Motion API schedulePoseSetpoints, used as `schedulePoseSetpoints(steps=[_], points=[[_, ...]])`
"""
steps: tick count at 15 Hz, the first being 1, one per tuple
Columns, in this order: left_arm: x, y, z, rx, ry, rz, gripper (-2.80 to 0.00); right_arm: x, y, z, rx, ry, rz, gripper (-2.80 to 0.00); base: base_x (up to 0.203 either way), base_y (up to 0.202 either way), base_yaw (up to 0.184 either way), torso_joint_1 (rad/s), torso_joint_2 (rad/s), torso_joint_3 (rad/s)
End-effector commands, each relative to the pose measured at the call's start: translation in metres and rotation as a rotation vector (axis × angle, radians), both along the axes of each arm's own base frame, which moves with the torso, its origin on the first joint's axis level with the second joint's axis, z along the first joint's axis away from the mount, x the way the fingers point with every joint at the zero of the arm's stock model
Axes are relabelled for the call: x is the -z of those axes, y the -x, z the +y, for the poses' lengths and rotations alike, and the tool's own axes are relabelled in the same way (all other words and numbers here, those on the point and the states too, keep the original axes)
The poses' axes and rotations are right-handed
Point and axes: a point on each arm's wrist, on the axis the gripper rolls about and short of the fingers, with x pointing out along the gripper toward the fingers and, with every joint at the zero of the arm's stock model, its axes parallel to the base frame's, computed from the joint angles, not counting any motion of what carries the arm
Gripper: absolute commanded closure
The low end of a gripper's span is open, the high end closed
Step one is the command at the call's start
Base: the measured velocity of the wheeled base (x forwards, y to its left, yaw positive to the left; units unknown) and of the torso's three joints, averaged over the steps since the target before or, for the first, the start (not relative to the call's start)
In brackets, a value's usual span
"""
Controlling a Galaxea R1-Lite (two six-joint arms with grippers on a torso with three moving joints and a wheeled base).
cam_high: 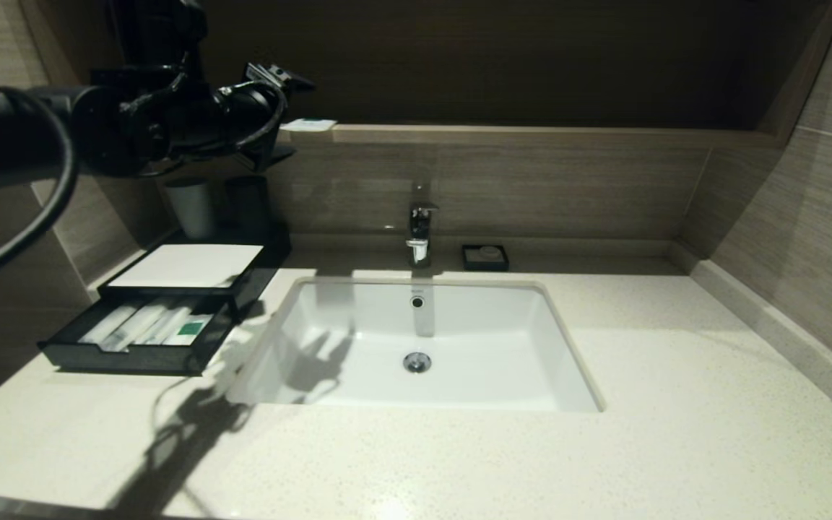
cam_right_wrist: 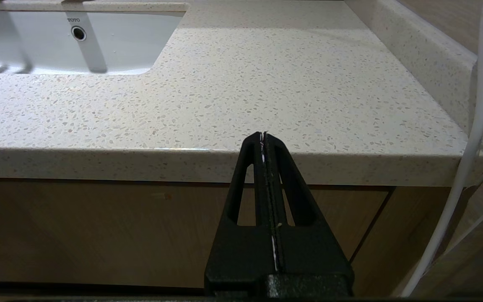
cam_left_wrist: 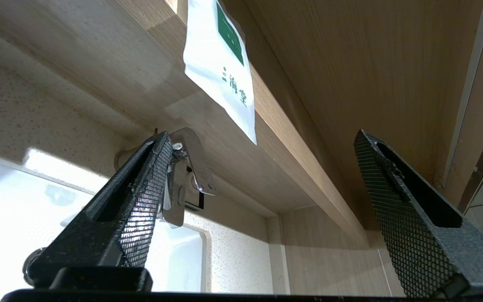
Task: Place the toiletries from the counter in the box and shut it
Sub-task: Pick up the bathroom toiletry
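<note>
up at the far left, the left gripper (cam_left_wrist: 262, 180) hangs with its fingers spread wide and empty, just short of the sachet (cam_high: 308, 125), which lies flat on the ledge (cam_high: 531, 134) with one corner past the edge. lower down on the left, the box (cam_high: 185, 266) sits on the vanity (cam_high: 604, 433) with its drawer (cam_high: 138, 332) pulled out toward the near side, white packets and a green-marked sachet lying inside. the right gripper (cam_right_wrist: 264, 138) is parked in front of the vanity's near edge at right, fingers pressed together on nothing.
</note>
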Motion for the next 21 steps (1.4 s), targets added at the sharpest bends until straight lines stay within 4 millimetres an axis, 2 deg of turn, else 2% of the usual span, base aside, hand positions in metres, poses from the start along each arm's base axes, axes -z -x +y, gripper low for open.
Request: schedulePoseSetpoints(steps=[1,7,21], points=[[0.005,-0.005,-0.002,0.004,0.005,0.005,-2.8,0.0,0.0,0.0,0.0,0.001,0.0,0.0,0.0,0.0,0.0,0.0,0.0,0.0],[0.014,-0.013,-0.003,0.005,0.003,0.008,-2.8,0.0,0.0,0.0,0.0,0.001,0.0,0.0,0.0,0.0,0.0,0.0,0.0,0.0],[0.016,-0.019,-0.004,0.005,0.009,-0.023,-2.8,0.0,0.0,0.0,0.0,0.001,0.0,0.0,0.0,0.0,0.0,0.0,0.0,0.0]])
